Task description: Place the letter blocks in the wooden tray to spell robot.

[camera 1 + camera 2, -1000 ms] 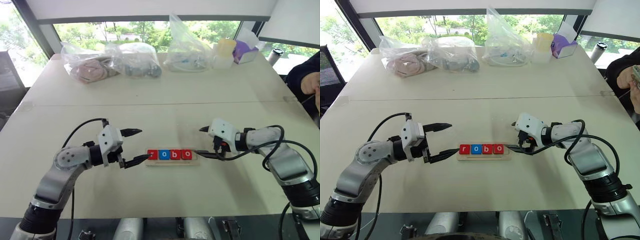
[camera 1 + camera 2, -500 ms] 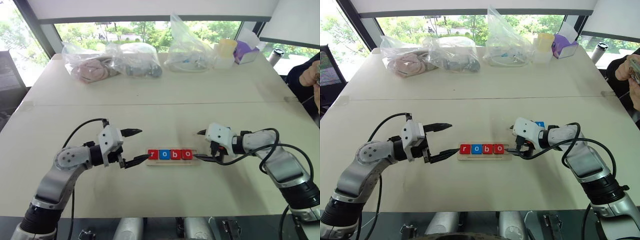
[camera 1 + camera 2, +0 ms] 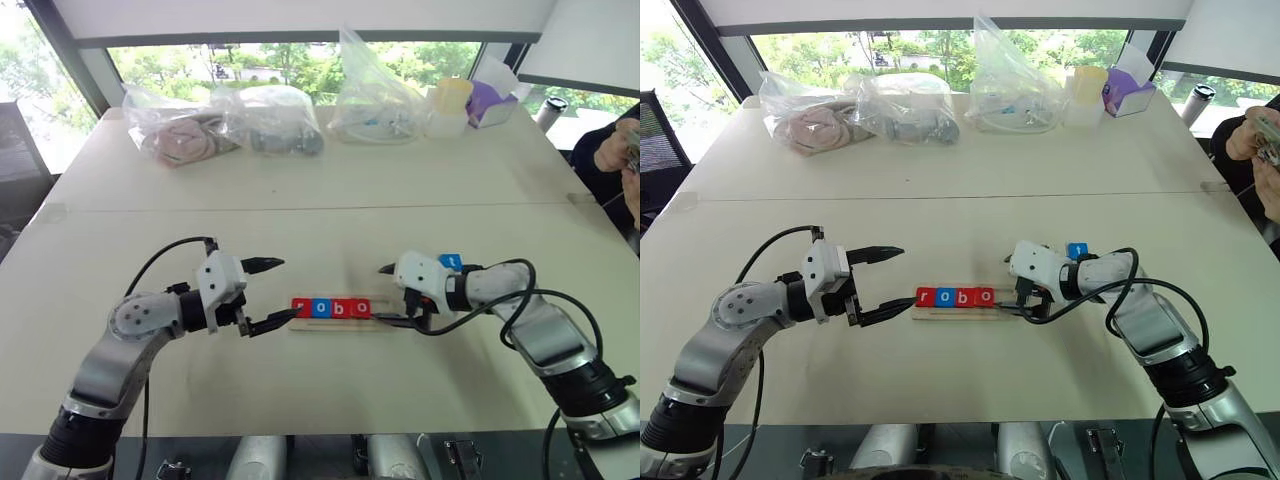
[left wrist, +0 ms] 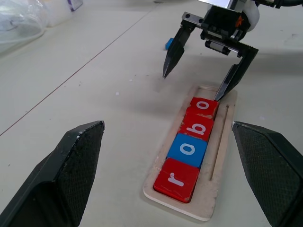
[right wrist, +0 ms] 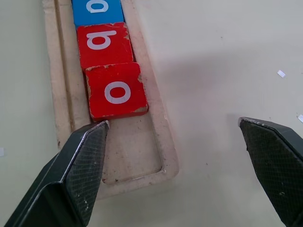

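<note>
From the head views, the wooden tray (image 3: 335,312) lies on the worktop (image 3: 320,200) between both arms, holding four letter blocks (image 3: 331,308) reading "robo"; the blue block (image 3: 450,261) waits behind the right arm, half hidden. The left wrist view shows the left gripper (image 3: 262,293) fingers spread wide, empty, beside the tray's r end. The right wrist view shows the right gripper (image 3: 1021,288) equally wide and empty, one finger at the vacant last slot, probably nudging tiles into line.

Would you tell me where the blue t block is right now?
In the left eye view, the blue t block lies on the table behind the right gripper, outside the wooden tray.
</note>
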`<action>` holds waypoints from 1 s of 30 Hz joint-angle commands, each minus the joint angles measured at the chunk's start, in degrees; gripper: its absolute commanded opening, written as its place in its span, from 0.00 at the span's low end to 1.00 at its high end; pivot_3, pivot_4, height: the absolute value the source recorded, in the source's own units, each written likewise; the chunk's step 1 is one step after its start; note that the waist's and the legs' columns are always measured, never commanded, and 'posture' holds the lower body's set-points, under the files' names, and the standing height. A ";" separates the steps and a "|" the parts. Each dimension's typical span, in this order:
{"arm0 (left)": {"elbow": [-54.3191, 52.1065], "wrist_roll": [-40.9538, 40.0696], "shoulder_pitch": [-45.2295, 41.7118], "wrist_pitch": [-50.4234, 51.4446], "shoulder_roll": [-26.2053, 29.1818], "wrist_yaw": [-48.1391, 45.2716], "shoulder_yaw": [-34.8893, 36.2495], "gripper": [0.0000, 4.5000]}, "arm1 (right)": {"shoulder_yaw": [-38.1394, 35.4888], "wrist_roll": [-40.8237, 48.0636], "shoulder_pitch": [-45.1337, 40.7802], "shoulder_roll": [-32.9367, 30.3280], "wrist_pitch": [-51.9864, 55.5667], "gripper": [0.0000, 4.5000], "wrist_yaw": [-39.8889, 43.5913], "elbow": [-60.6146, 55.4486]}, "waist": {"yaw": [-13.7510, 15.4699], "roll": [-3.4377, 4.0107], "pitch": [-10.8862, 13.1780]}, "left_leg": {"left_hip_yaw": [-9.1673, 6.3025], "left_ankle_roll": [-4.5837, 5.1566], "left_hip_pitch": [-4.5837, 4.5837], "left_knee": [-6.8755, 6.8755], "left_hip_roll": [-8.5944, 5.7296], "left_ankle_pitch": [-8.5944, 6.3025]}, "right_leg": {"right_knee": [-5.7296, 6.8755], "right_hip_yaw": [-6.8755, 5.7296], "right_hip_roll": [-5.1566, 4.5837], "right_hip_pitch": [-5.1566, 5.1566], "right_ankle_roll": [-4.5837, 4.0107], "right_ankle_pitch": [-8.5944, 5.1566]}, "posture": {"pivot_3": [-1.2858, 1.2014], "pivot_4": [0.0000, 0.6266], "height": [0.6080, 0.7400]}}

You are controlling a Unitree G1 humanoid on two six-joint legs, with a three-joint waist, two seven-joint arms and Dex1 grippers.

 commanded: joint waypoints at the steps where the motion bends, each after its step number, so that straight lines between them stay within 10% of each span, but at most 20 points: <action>1: -2.09 -0.15 0.41 -0.38 0.12 0.41 0.38 1.00 | -0.98 -0.68 -0.62 -1.03 -1.81 1.00 -0.01 -0.42 | 0.00 0.00 0.00 | 0.00 0.00 0.00 0.00 0.00 0.00 | 0.00 0.00 0.00 0.00 0.00 0.00 | 0.52 0.24 1.00; 10: -1.80 0.01 0.49 -0.77 -0.42 0.95 -0.07 1.00 | -9.97 1.82 1.60 -5.70 3.57 1.00 -2.64 -4.09 | 0.08 0.00 0.00 | 0.00 0.00 -0.01 0.00 0.00 0.00 | 0.00 0.00 -0.02 0.00 0.00 0.00 | 0.52 0.24 1.00; 21: 0.70 0.48 -1.49 -2.00 -2.38 0.03 -2.15 1.00 | -18.91 -2.48 2.63 10.87 33.72 1.00 -32.20 -10.05 | 0.12 0.02 -0.03 | -0.02 0.00 -0.02 0.00 -0.01 0.00 | 0.01 0.02 -0.04 -0.01 -0.02 0.00 | 0.52 0.24 1.00; 30: 5.42 1.47 -5.82 -3.76 -3.57 -2.06 -3.93 1.00 | -21.91 -4.94 1.64 16.41 34.55 1.00 -43.30 -3.31 | -0.06 0.05 -0.04 | 0.01 0.00 -0.03 -0.01 -0.13 0.00 | 0.02 0.02 -0.03 -0.04 0.01 0.01 | 0.52 0.24 1.00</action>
